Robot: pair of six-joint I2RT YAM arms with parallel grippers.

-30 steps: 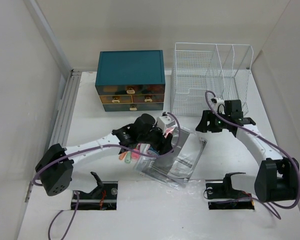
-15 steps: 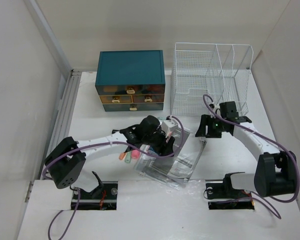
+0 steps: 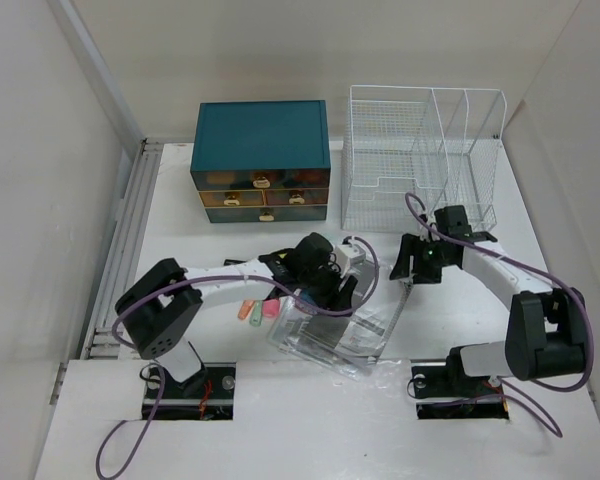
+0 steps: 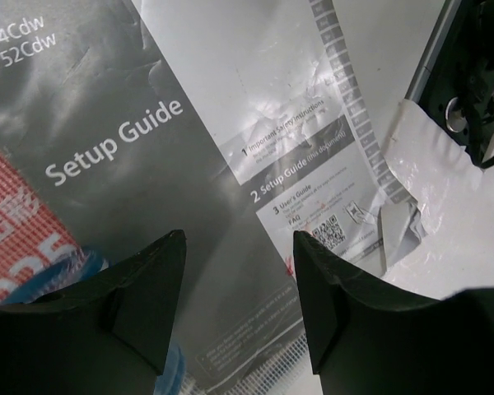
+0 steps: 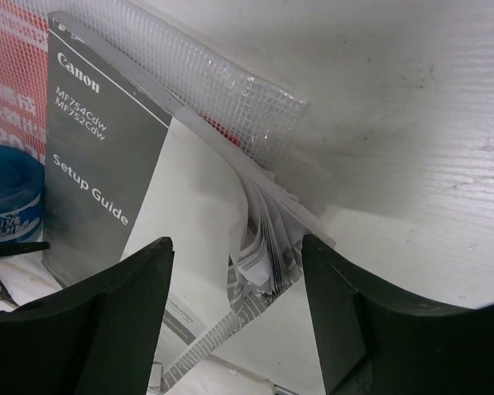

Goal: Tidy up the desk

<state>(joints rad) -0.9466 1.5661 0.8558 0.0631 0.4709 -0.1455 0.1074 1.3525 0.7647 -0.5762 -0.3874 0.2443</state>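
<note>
Desk (image 3: pixel 175 235) surface fills the view under both arms, white and flat. We see a teal drawer box (image 3: pixel 263 160) and a white wire rack (image 3: pixel 420 150) at its far side. Near the middle lies a clear pouch (image 3: pixel 345 325) under a Canon setup guide (image 4: pixel 115 148), with a few coloured markers (image 3: pixel 255 311) just beside it. The left end effector (image 4: pixel 239 247) hangs over the guide, fingers spread, nothing between them. We find the right end effector (image 5: pixel 239 247) likewise spread above the fanned paper edges (image 5: pixel 267 234) at the pouch's right side.
</note>
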